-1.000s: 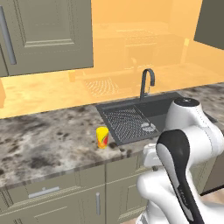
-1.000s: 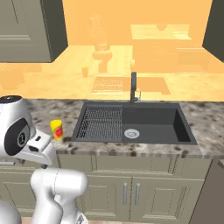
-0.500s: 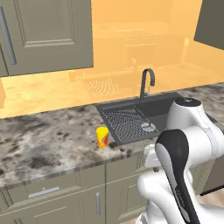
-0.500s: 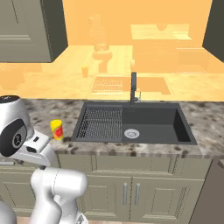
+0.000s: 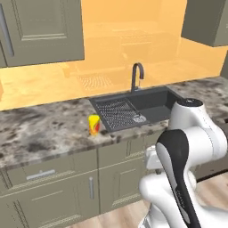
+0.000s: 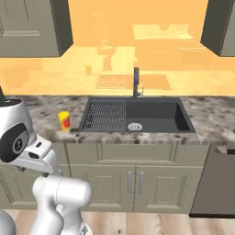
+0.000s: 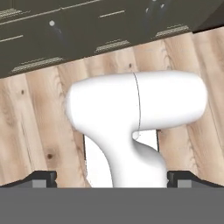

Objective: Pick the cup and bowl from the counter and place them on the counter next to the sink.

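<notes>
Dark fingertips [image 7: 43,178] sit wide apart at the 2 lower corners of the hand view, so the gripper [image 7: 112,179] is spread with nothing between its jaws. It points straight down at the wood floor [image 7: 35,113], with cabinet fronts [image 7: 87,26] beyond. The arm [image 5: 187,147] is folded in front of the counter [image 5: 40,129], hand tucked low. Well above the jaws, the cup [image 5: 94,124] stands upright on the counter just beside the sink [image 5: 133,107], on its drainboard side. I cannot find the bowl.
</notes>
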Tool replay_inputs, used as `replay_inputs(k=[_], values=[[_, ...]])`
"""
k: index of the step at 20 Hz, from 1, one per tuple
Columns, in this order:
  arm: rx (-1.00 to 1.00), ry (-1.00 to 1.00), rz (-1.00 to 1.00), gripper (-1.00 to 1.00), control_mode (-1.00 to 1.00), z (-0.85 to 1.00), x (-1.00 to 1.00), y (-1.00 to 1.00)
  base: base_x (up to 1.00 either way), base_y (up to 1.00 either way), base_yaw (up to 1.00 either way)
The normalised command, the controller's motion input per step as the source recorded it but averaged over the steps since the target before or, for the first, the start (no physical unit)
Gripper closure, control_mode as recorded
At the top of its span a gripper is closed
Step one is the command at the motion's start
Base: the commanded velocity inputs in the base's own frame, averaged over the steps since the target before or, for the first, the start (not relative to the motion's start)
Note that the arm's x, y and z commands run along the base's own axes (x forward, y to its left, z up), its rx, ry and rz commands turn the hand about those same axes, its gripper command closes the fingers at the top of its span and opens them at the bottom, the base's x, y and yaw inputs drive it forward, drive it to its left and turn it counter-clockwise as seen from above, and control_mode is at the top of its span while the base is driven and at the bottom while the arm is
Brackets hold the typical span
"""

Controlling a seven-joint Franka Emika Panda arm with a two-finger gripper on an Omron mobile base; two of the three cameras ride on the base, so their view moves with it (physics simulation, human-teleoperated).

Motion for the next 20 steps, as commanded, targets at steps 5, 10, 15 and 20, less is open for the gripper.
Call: replay_inputs(k=[5, 10, 15, 20], values=[[0.00, 0.00, 0.00, -1.00, 1.00, 0.00, 0.00, 0.00, -1.00, -0.33, -0.20], [0.00, 0.00, 0.00, -1.00, 1.00, 0.00, 0.00, 0.00, -0.70, -0.27, -0.37], [0.00, 0.00, 0.00, -1.00, 1.00, 0.00, 0.00, 0.00, 0.16, 0.00, -0.90], [0.00, 0.00, 0.00, -1.00, 1.00, 0.00, 0.00, 0.00, 0.14, 0.00, -0.92]])
